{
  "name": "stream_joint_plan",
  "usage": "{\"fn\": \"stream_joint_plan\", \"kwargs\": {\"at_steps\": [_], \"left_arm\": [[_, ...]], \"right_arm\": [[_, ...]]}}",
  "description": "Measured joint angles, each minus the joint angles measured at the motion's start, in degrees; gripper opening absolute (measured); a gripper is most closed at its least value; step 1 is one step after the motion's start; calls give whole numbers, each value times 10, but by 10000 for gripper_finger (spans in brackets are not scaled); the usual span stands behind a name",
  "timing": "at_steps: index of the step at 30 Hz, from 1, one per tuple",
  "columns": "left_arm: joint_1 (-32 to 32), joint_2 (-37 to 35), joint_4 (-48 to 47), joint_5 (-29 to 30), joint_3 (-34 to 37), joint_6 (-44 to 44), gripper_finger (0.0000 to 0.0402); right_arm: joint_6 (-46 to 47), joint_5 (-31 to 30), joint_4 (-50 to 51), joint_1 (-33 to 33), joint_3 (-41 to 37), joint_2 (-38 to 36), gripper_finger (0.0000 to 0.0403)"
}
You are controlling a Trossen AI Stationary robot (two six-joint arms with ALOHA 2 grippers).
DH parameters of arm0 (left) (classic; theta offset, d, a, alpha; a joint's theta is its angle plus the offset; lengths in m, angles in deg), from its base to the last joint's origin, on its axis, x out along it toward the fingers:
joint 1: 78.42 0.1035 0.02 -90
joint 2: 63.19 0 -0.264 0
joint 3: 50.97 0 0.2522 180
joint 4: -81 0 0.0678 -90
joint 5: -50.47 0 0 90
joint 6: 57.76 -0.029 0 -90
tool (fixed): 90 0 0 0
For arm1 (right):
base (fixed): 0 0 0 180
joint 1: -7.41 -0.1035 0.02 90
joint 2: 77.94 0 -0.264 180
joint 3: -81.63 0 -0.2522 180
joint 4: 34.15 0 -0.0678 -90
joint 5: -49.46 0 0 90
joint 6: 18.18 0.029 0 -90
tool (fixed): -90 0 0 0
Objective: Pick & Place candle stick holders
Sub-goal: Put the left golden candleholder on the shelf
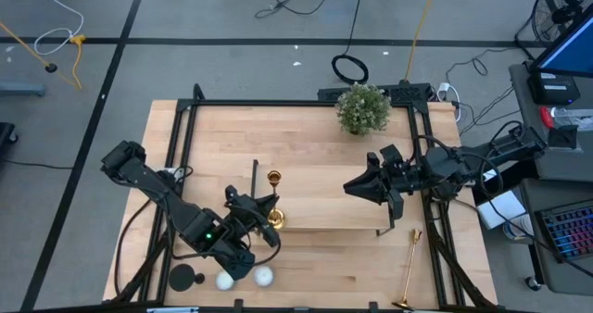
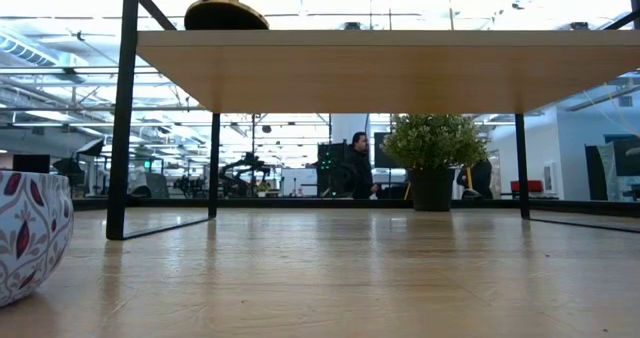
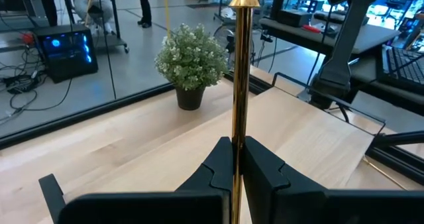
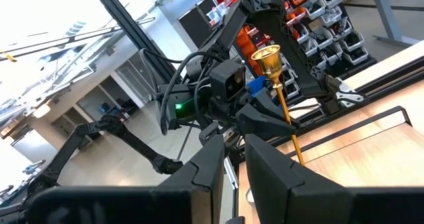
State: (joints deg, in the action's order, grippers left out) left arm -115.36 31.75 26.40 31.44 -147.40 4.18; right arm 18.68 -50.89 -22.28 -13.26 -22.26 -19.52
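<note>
On the left side of the table (image 1: 306, 165) we see the left gripper (image 1: 262, 211) closed tight on the thin stem of a gold candlestick (image 1: 274, 199). In the left wrist view the stem (image 3: 238, 85) runs straight up between the two dark fingers (image 3: 265, 174), pinched with no gap on either side, and its cup top sits high above them. From above, the candlestick stands upright on the long wooden stand (image 1: 315, 216), its round base just beside the gripper and its cup a little farther toward the back of the table. Near the front left corner, beside the left arm, we see a black candle holder (image 1: 185, 278) and two small white candles (image 1: 246, 278), all apart from the gripper.

At the back, near the middle, a small potted plant (image 1: 362, 109) stands by the table's edge.

Farther right, the right gripper (image 1: 357, 187) hovers over the stand, pointing toward the left arm. Its fingers (image 4: 265, 164) stand only a narrow slit apart and we see nothing between them. In its wrist view the held candlestick (image 4: 281, 98) shows beyond the fingertips, well apart from them.

At the front right corner a second gold candlestick (image 1: 409, 269) lies flat on the table, well apart from both grippers.

In the low view, a round gold base (image 2: 226, 15) rests on top of the stand's board (image 2: 400, 68).
</note>
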Motion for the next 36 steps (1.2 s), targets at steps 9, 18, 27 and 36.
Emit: {"fn": "stream_joint_plan", "kwargs": {"at_steps": [9, 18, 27, 36], "left_arm": [[2, 0, -1, -10, 0, 3, 48], [2, 0, -1, -20, 0, 1, 26], [3, 0, -14, -20, 0, 2, 17], [19, -1, -23, -35, -1, 13, 17]], "right_arm": [[0, 0, 0, 0, 0, 0, 61], [0, 0, 0, 0, 0, 0, 61], [-1, 0, 0, 0, 0, 0, 61], [-2, 0, 5, 0, 0, 0, 61]]}}
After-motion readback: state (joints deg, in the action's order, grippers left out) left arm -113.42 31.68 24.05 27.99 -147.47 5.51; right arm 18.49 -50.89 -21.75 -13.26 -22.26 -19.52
